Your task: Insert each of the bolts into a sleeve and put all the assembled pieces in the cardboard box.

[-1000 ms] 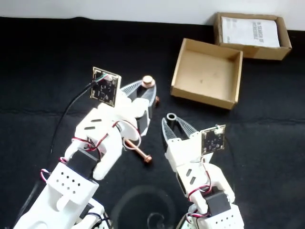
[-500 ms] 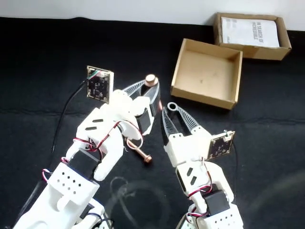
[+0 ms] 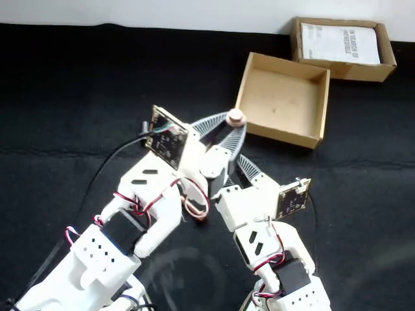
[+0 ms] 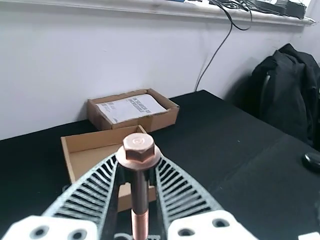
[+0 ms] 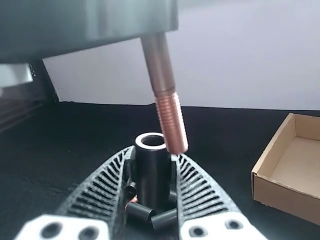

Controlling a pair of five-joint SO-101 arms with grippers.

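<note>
We are at the insertion step: our left tool (image 4: 136,162) is closed on a bolt (image 4: 136,149) just under its head, with the shank hanging down. The right tool (image 5: 153,156) is clamped around an upright sleeve (image 5: 151,172) over the desk (image 3: 65,97), near the box (image 3: 275,133). The threaded tip sits beside the sleeve's rim, not in the bore, so we judge the next move needs a small sideways shift to centre it, then a straight descent.
</note>
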